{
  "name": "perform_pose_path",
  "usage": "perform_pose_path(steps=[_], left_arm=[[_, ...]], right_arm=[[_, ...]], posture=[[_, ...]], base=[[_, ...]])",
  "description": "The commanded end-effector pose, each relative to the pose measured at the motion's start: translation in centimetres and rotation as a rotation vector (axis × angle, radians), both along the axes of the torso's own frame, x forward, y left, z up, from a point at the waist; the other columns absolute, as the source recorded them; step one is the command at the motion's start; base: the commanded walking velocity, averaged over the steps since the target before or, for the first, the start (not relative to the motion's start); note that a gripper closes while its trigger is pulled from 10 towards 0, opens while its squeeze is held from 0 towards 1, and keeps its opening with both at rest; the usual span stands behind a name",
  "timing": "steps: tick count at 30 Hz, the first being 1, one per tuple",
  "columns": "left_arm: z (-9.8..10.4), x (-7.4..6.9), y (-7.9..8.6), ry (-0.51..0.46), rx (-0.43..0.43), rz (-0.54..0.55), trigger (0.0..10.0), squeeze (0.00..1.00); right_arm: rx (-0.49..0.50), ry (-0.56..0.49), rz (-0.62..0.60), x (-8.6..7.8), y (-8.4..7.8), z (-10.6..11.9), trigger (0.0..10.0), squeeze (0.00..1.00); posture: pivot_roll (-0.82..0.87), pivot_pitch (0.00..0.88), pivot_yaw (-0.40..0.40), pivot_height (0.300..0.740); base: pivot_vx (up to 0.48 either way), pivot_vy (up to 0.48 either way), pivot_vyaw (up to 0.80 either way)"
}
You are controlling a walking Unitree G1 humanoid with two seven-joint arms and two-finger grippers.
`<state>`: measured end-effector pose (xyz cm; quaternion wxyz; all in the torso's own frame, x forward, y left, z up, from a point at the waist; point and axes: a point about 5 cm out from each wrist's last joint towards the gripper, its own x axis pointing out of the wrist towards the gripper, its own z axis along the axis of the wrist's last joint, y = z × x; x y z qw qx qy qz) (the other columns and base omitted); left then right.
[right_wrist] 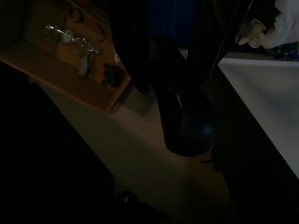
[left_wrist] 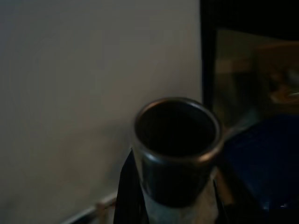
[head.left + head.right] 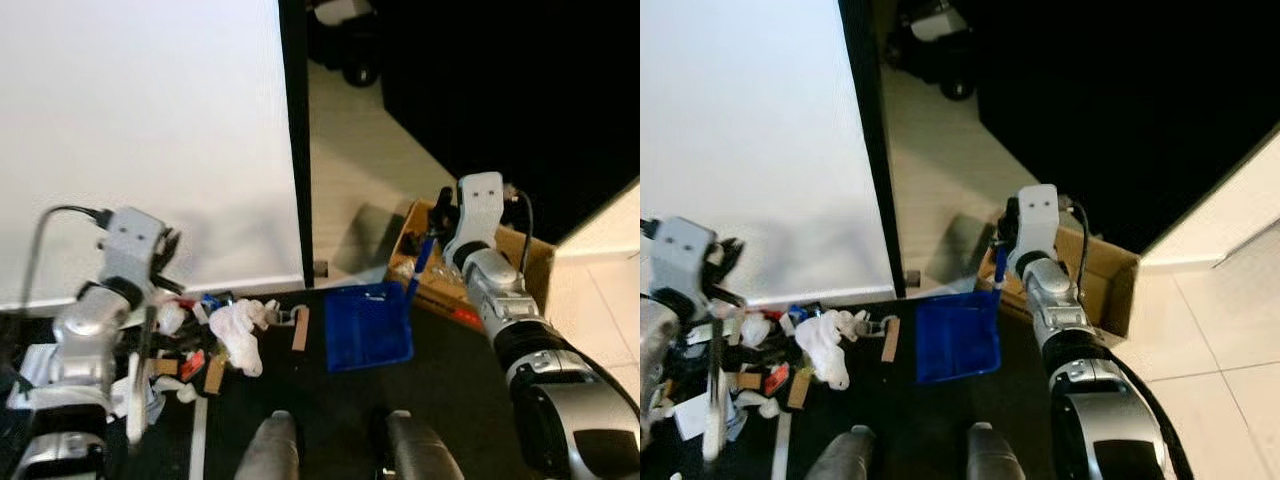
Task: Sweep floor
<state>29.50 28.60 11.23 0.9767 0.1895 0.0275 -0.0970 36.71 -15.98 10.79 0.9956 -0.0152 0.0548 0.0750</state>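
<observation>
the left gripper [image 3: 150, 275] is closed around the broom handle [image 3: 143, 375], a pale upright pole whose hollow top end [image 2: 176, 128] fills the left wrist view between the black fingers [image 2: 126, 186]. the right gripper [image 3: 440, 225] is clamped on the handle [image 3: 418, 265] of the blue dustpan [image 3: 367, 325], which rests tilted on the dark mat [image 3: 450, 400]. the pan holds nothing visible. a litter pile [image 3: 225, 335] of white crumpled paper, cardboard strips and red and blue scraps lies on the mat between broom and dustpan, close to the pan's edge. behind the dustpan stands an open cardboard box [image 3: 530, 255]; the right wrist view shows clear plastic wrappers [image 1: 65, 35] and small dark items inside it.
</observation>
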Motion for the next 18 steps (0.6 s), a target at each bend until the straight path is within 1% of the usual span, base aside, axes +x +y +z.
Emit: perform_pose_path(steps=[1, 2, 3, 4, 7, 8, 9, 10, 12, 13, 14, 15, 16, 17, 18], left_arm=[[0.7, 0.6, -0.9, -0.062, 0.019, -0.042, 10.0, 0.01], [0.7, 0.6, -0.9, -0.062, 0.019, -0.042, 10.0, 0.01], [0.7, 1.0, -1.3, -0.074, 0.024, -0.06, 10.0, 0.0], [0.9, 1.5, -2.3, -0.089, 0.014, -0.103, 10.0, 0.0], [1.5, 2.7, -5.2, -0.132, -0.063, -0.233, 10.0, 0.0], [1.6, 2.9, -5.7, -0.143, -0.073, -0.259, 10.0, 0.0], [1.8, 3.2, -6.7, -0.155, -0.074, -0.298, 10.0, 0.0], [1.8, 3.2, -6.7, -0.155, -0.074, -0.298, 10.0, 0.0], [2.3, 3.5, -8.1, -0.183, -0.067, -0.357, 10.0, 0.0], [2.3, 3.5, -8.1, -0.183, -0.067, -0.357, 10.0, 0.0], [2.9, 3.6, -8.7, -0.212, 0.009, -0.398, 10.0, 0.0], [2.9, 3.6, -8.7, -0.212, 0.009, -0.398, 10.0, 0.0], [3.1, 3.5, -8.3, -0.226, 0.059, -0.383, 10.0, 0.0], [3.2, 3.5, -8.0, -0.238, 0.091, -0.372, 10.0, 0.0], [3.4, 3.5, -7.3, -0.27, 0.106, -0.339, 10.0, 0.0]], right_arm=[[0.015, 0.034, 0.012, -0.6, 0.0, -1.0, 10.0, 0.0], [0.015, 0.034, 0.012, -0.6, 0.0, -1.0, 10.0, 0.0], [0.019, 0.029, 0.016, -0.6, -0.1, -0.9, 10.0, 0.0], [0.022, 0.02, 0.024, -0.7, 0.0, -0.8, 10.0, 0.0], [0.03, -0.003, 0.038, -0.9, 0.0, -0.5, 10.0, 0.0], [0.032, -0.006, 0.04, -1.0, 0.1, -0.4, 10.0, 0.0], [0.035, -0.011, 0.04, -1.0, 0.1, -0.3, 10.0, 0.0], [0.035, -0.011, 0.04, -1.0, 0.1, -0.3, 10.0, 0.0], [0.04, -0.021, 0.039, -1.0, 0.2, -0.1, 10.0, 0.0], [0.04, -0.021, 0.039, -1.0, 0.2, -0.1, 10.0, 0.0], [0.049, -0.033, 0.032, -1.1, 0.1, 0.0, 10.0, 0.0], [0.049, -0.033, 0.032, -1.1, 0.1, 0.0, 10.0, 0.0], [0.054, -0.038, 0.027, -1.2, 0.1, 0.1, 10.0, 0.0], [0.058, -0.04, 0.024, -1.2, 0.0, 0.1, 10.0, 0.0], [0.062, -0.04, 0.019, -1.3, -0.1, 0.1, 10.0, 0.0]], posture=[[-0.01, 0.256, -0.052, 0.74], [-0.01, 0.256, -0.052, 0.74], [-0.02, 0.271, -0.053, 0.74], [-0.04, 0.303, -0.05, 0.74], [-0.06, 0.322, -0.044, 0.74], [-0.06, 0.323, -0.045, 0.74], [-0.07, 0.323, -0.04, 0.74], [-0.07, 0.323, -0.04, 0.74], [-0.07, 0.319, -0.029, 0.74], [-0.07, 0.319, -0.029, 0.74], [-0.07, 0.307, -0.013, 0.74], [-0.07, 0.307, -0.013, 0.74], [-0.07, 0.301, -0.003, 0.74], [-0.07, 0.301, -0.003, 0.74], [-0.06, 0.294, 0.004, 0.74]], base=[[0.0, 0.0, 0.0], [0.0, 0.0, 0.0], [0.0, 0.0, 0.0], [0.0, 0.0, 0.0], [0.0, 0.0, 0.0], [0.0, 0.0, 0.0], [0.0, 0.0, 0.0], [0.0, 0.0, 0.0], [0.0, 0.0, 0.0], [0.0, 0.0, 0.0], [0.0, 0.0, 0.0], [0.0, 0.0, 0.0], [0.0, 0.0, 0.0], [0.0, 0.0, 0.0], [0.0, 0.0, 0.0]])
